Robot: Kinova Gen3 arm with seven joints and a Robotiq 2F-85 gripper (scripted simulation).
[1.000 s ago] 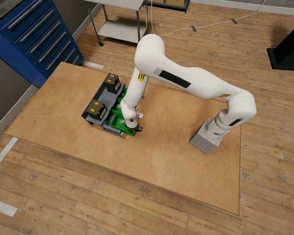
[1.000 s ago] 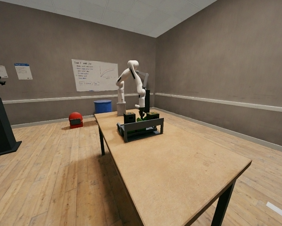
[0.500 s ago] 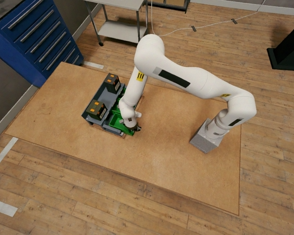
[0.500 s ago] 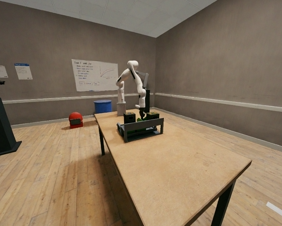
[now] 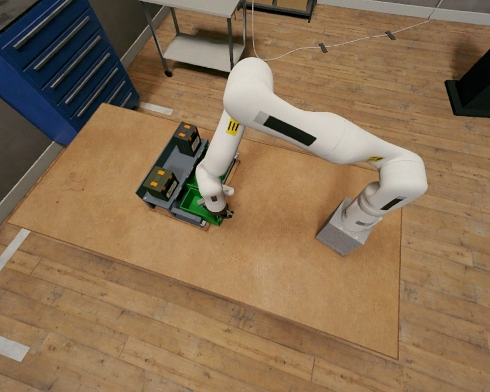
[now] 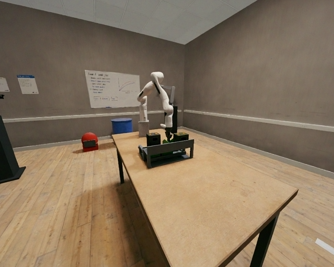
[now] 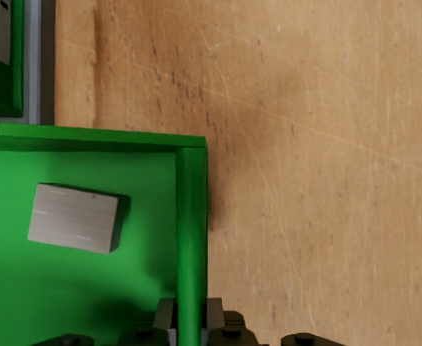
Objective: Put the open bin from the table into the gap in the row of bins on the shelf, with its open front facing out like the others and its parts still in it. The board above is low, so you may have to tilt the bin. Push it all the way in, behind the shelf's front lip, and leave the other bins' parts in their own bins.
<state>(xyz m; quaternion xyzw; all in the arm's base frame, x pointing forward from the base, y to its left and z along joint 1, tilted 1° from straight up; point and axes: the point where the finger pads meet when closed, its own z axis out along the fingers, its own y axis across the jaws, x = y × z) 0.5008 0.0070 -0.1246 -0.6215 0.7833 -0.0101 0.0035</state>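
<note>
The gripper (image 7: 191, 315) pinches the outer wall of the green bin (image 7: 81, 270), which sits partway into the shelf (image 5: 169, 168) with its grey part (image 7: 73, 225) inside, so the final push past the lip looks undone.

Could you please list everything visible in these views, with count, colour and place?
Held bin: one, green, partway into the shelf, wall pinched by the pincer.
Block: one, grey, inside the held bin.
Other bins: at least one, green, in the shelf, partly hidden by the arm.
Shelf: one, grey, on the table.
Boxes: two, dark with orange marks, on the shelf's top board.
Table: one, tan.
Drawer cabinet: one, blue, beside the table.
Barrel: one, blue, by the wall.
Whiteboard: one, white, on the wall.
Arm: one, white.
Pincer: one, black, shut on the held bin's wall.
</note>
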